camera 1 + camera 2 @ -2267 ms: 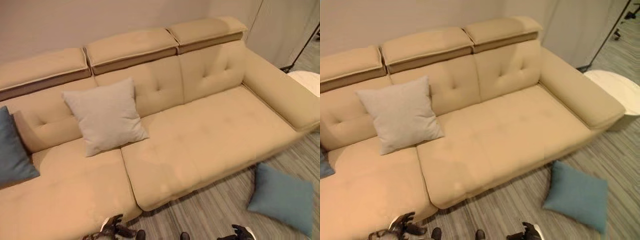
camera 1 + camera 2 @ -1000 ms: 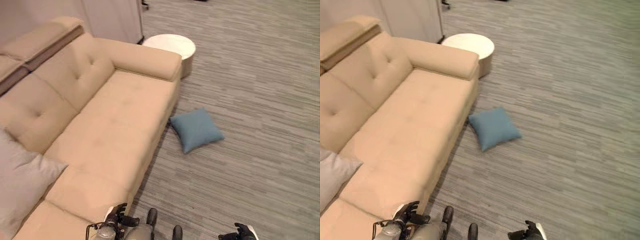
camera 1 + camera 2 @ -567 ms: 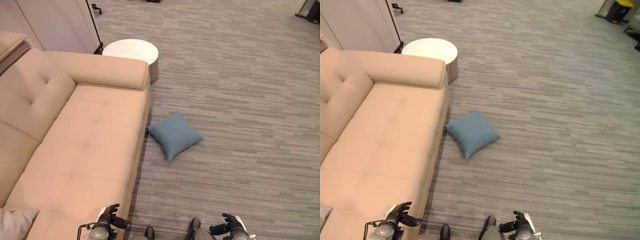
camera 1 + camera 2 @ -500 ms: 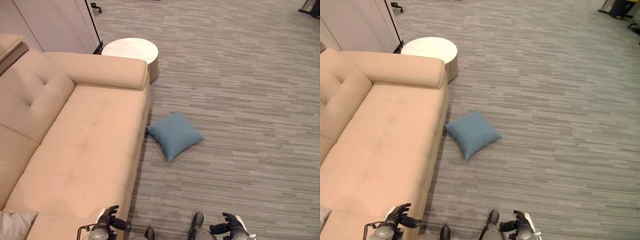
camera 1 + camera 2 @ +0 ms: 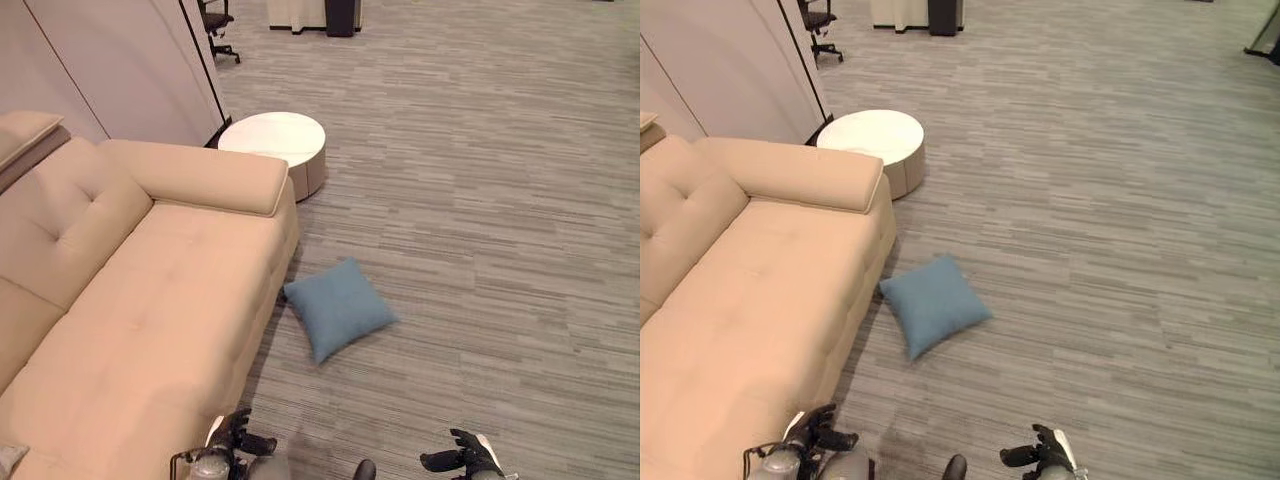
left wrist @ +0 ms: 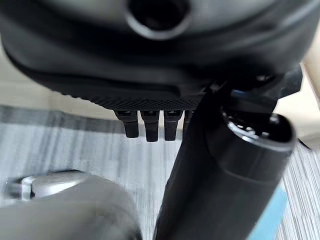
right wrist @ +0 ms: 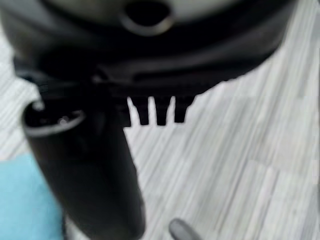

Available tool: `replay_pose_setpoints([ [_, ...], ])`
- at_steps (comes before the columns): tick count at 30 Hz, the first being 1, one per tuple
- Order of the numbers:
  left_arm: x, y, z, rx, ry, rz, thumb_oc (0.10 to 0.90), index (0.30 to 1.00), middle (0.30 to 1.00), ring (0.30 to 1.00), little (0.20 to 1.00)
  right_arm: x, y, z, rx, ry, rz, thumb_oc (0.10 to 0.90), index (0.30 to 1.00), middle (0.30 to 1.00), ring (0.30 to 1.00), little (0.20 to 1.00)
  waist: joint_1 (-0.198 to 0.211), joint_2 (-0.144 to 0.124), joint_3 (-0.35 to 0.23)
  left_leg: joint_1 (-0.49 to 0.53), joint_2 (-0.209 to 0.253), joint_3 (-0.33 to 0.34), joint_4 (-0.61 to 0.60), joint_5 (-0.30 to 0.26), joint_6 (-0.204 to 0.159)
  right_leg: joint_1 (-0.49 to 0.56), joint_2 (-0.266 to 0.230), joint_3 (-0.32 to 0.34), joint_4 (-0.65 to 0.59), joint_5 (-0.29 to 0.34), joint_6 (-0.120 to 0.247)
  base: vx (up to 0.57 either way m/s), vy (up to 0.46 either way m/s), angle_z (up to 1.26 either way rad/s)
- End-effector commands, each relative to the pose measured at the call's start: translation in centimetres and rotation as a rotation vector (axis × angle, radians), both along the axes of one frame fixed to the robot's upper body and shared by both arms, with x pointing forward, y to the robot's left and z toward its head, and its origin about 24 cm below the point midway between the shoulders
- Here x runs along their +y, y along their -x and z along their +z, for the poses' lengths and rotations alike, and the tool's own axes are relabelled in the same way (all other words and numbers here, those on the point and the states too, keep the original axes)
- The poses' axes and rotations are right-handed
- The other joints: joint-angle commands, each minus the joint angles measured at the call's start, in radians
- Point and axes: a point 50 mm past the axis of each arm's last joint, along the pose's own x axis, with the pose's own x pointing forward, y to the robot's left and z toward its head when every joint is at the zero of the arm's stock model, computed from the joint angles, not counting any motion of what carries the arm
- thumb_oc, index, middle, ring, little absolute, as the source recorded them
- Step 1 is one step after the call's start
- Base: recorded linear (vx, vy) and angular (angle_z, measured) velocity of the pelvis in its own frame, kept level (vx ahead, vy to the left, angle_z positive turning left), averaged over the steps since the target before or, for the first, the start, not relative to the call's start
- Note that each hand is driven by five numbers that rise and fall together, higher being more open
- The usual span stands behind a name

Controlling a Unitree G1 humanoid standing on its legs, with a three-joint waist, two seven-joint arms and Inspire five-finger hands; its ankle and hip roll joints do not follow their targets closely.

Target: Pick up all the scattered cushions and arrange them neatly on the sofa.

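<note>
Both my hands, left hand [image 5: 238,440] and right hand [image 5: 462,461], hang low, relaxed and empty, since the blue cushion [image 5: 336,307] lies on the floor [image 5: 480,220] beside the sofa [image 5: 140,300], beyond reach.

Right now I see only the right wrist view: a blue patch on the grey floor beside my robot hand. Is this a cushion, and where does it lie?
Observer: Yes, it is a blue cushion. It lies flat on the floor, with one corner close to the front of the sofa.
Operator: Does any robot hand hold it?
Observer: No. The left robot hand and the right robot hand are both open and apart from it, on the near side.
Operator: What stands past the cushion?
Observer: A round white table, beside the sofa's armrest.
</note>
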Motion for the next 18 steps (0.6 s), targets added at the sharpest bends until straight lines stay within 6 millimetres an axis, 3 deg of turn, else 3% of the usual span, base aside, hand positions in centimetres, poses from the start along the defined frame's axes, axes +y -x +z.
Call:
replay_pose_setpoints([
  [1, -0.6, -0.4, 0.0, -0.007, -0.028, -0.068, 0.8, 0.9, 0.9, 0.9, 0.9, -2.6, 0.2, 0.9, -0.026, 0.077, -0.037, 0.8, 0.9, 0.9, 0.9, 0.9, 0.006, 0.015, 0.026, 0.028, -0.022, 0.074, -0.089, -0.042, 0.038, 0.019, -0.046, 0.065, 0.049, -0.076, 0.121, 0.11, 0.011, 0.15],
  [3, -0.3, -0.1, 0.0, 0.003, -0.037, -0.071, 0.8, 0.9, 0.9, 0.9, 0.9, -2.3, 0.3, 0.7, -0.022, 0.07, -0.034, 0.8, 0.9, 0.9, 0.9, 0.9, 0.023, 0.025, 0.018, 0.016, -0.04, 0.114, -0.187, 0.011, 0.04, 0.043, -0.013, 0.08, 0.056, -0.102, 0.12, 0.19, 0.03, 0.22],
  [9, 0.2, 0.7, -0.2, 0.022, -0.043, -0.05, 0.8, 0.9, 0.9, 0.9, 0.9, -1.8, 0.5, 0.5, -0.007, 0.065, -0.01, 0.8, 0.9, 0.9, 0.9, 0.9, 0.037, 0.021, 0.002, 0.057, -0.059, 0.092, -0.228, 0.004, 0.049, 0.056, -0.008, 0.09, 0.073, -0.121, 0.126, 0.14, 0.045, -0.28],
  [10, 1.2, 1.3, -0.3, 0.031, -0.053, -0.008, 0.8, 0.9, 0.9, 0.9, 0.9, -1.3, 0.5, 0.3, 0.008, 0.057, 0.024, 0.8, 0.9, 0.9, 0.9, 0.9, 0.063, 0.02, -0.013, 0.118, -0.08, 0.078, -0.27, -0.021, 0.074, 0.041, -0.04, 0.071, 0.202, -0.143, 0.156, 0.27, 0.2, 0.2],
  [12, 2.0, 1.3, -0.1, 0.025, -0.066, 0.008, 0.8, 0.9, 0.9, 0.9, 0.9, -0.9, -0.3, 0.4, -0.006, 0.048, 0.048, 0.8, 0.9, 0.9, 0.9, 0.9, 0.058, 0.035, 0.001, 0.163, -0.074, 0.07, -0.295, -0.029, 0.1, -0.063, -0.09, 0.062, 0.413, -0.098, 0.21, 0.18, 0.185, -0.13],
  [15, 2.2, 1.2, 0.0, 0.021, -0.075, 0.012, 0.8, 0.9, 0.9, 0.9, 0.9, -0.8, -0.7, 0.5, -0.018, 0.044, 0.051, 0.8, 0.9, 0.9, 0.9, 0.9, 0.046, 0.042, 0.006, 0.189, -0.076, 0.056, -0.315, -0.035, 0.109, -0.109, -0.113, 0.063, 0.47, -0.08, 0.222, 0.07, 0.05, -0.18],
  [18, 2.2, 1.1, 0.0, 0.02, -0.078, 0.013, 0.8, 0.9, 0.9, 0.9, 0.9, -1.0, -0.9, 0.7, -0.026, 0.049, 0.053, 0.8, 0.9, 0.9, 0.9, 0.9, 0.032, 0.053, 0.004, 0.224, -0.076, 0.034, -0.352, -0.042, 0.11, -0.127, -0.134, 0.074, 0.386, -0.083, 0.203, 0.13, -0.034, 0.33],
])
